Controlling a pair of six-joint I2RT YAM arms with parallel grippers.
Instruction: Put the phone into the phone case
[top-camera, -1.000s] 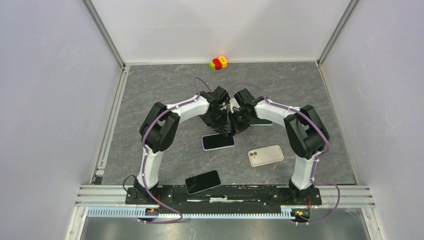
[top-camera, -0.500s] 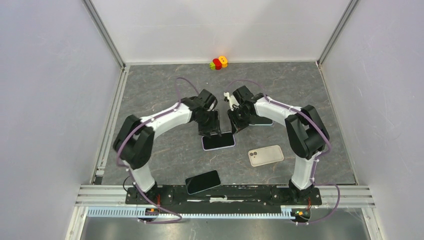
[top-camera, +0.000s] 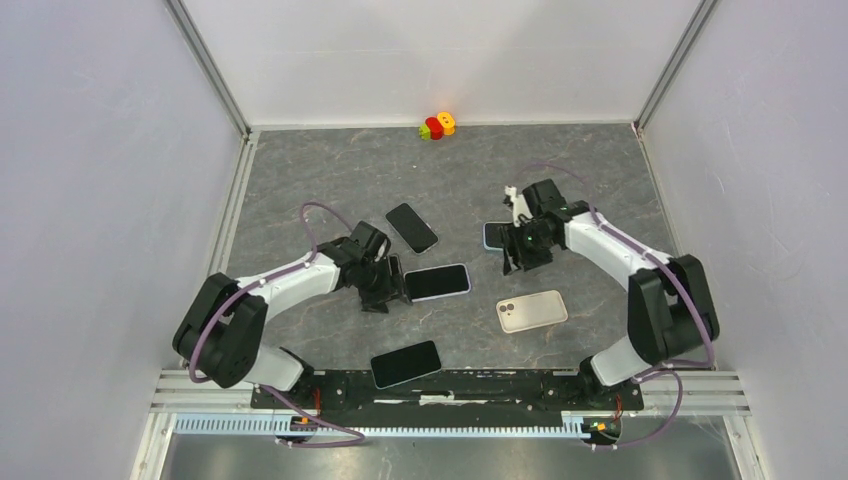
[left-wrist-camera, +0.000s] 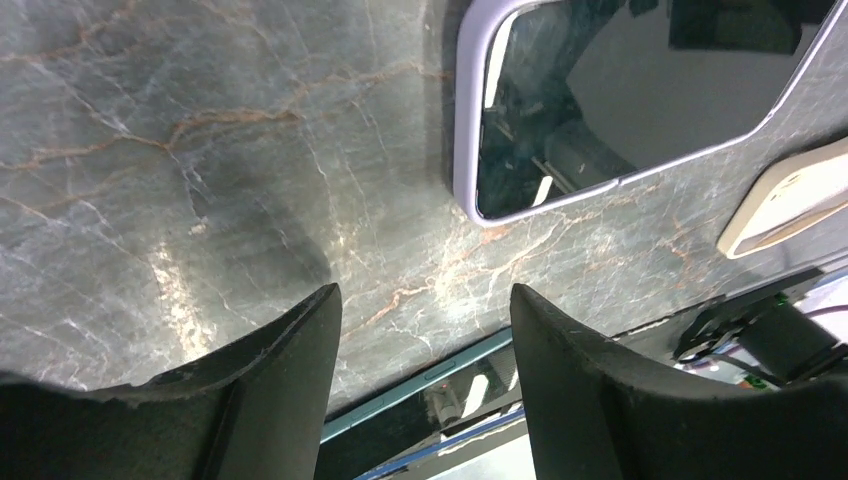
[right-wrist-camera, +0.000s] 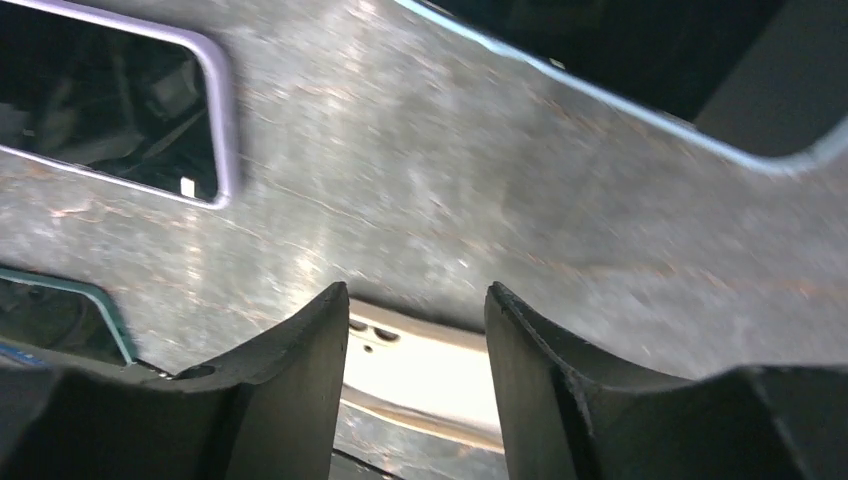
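A phone sits screen-up inside a lilac phone case (top-camera: 437, 282) mid-table; it also shows in the left wrist view as the lilac-cased phone (left-wrist-camera: 620, 100) and in the right wrist view (right-wrist-camera: 110, 110). My left gripper (top-camera: 392, 290) hangs open just left of it, fingers apart over bare table (left-wrist-camera: 425, 295). My right gripper (top-camera: 517, 256) is open to the right and farther back, apart from the case, with nothing between its fingers (right-wrist-camera: 415, 290).
A bare black phone (top-camera: 412, 227) lies behind the case. A light-blue-edged phone or case (top-camera: 491, 235) lies by the right gripper. An empty beige phone (top-camera: 532, 311) case, open side up, lies front right. A dark teal-edged phone (top-camera: 405, 363) lies near the arm bases. A small colourful toy (top-camera: 437, 125) sits at the back wall.
Both grippers were shut together over the lilac-cased phone; they have opened and drawn apart, the left toward the near left, the right toward the right. The black phone behind is now uncovered.
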